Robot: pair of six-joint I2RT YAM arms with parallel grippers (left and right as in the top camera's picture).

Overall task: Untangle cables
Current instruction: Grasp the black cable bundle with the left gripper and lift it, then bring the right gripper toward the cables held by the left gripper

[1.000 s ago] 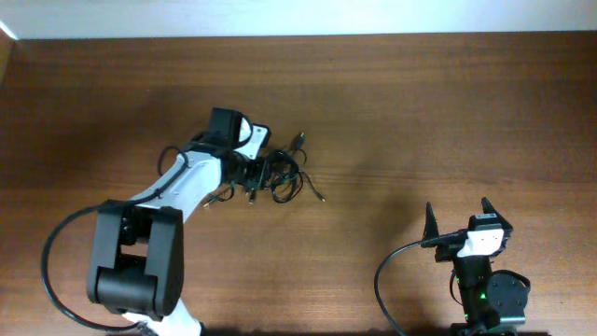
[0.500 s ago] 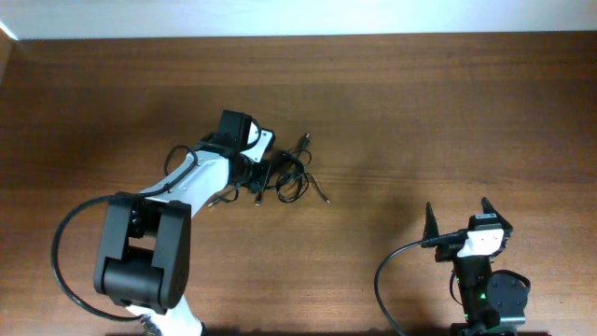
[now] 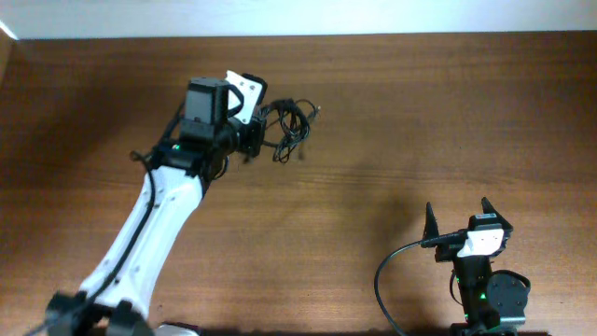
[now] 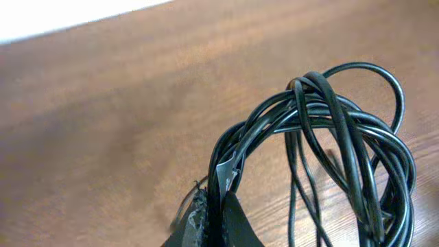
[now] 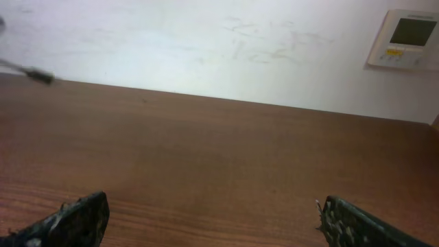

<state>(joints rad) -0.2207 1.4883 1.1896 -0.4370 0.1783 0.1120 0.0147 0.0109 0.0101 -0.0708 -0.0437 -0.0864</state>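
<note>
1. Overhead view: the left gripper (image 3: 256, 140) sits just left of centre, toward the far side of the table (image 3: 420, 103). Its jaws are pressed together on the cables (image 3: 291, 129), a black knot just to its right. The pinch itself is partly hidden by the white wrist housing.
2. Left wrist view: the dark fingertips (image 4: 202, 219) meet at the bottom edge, where the frame cuts them off. Several strands are clamped between them. Loops rise above and to the right, and the lowest loops run out of the frame at lower right.
3. A small pale tag (image 4: 226, 170) lies among the strands just above the fingertips. No writing on it can be read.
4. Short ends stick out of the knot at its top right in the overhead view, too small to identify. Whether any strand touches the table cannot be told.
5. The right gripper (image 3: 457, 215) rests near the front right corner, well apart from the cables. Its jaws are spread wide and hold nothing. In the right wrist view only its two finger ends show, at the bottom corners.
6. Right wrist view: a white wall panel (image 5: 407, 38) at upper right has a grey screen and a yellow mark, and its lettering is too small to read. A blurred dark streak (image 5: 31, 72) at the left edge cannot be identified.
7. The left arm (image 3: 154, 224) and right arm (image 3: 485, 289) are both cut off at the bottom edge of the overhead view.
</note>
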